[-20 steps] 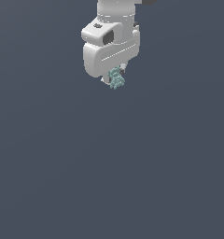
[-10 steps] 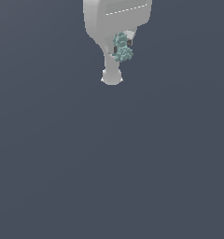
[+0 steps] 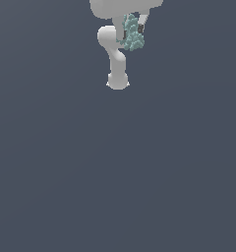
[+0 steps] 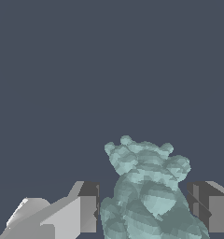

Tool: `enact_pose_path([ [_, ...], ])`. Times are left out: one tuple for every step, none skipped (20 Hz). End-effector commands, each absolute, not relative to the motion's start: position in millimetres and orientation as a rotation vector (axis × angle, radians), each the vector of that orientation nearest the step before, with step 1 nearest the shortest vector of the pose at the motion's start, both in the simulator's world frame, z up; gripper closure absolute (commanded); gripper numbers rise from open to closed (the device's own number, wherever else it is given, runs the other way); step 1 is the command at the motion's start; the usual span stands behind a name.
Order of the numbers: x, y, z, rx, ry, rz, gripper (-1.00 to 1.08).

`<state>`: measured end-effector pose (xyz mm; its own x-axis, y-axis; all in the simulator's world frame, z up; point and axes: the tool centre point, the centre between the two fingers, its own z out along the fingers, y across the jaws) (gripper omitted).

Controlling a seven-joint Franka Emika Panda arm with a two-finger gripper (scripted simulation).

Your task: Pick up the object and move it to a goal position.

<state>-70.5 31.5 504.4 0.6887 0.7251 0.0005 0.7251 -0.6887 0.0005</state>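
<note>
As the arm climbs further toward the top of the exterior view than half a second ago, the tool (image 3: 132, 30) stays pinched on the object (image 3: 132, 33), the teal knobbly lump sitting between its fingers (image 4: 88, 207), so I judge the pick done and the carry to goal under way.

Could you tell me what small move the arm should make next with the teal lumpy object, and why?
Probably keep the tool shut and carry on gently toward the goal. The object sits between the fingers, well clear of the floor in the exterior view. No goal marker shows, so I cannot say in which direction.
</note>
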Motion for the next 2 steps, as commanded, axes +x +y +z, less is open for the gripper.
enact_pose_path([
  [-70.4,32.0,507.3,2.887,1.239,0.000,1.08],
  [-70.4,32.0,507.5,2.887,1.239,0.000,1.08],
])
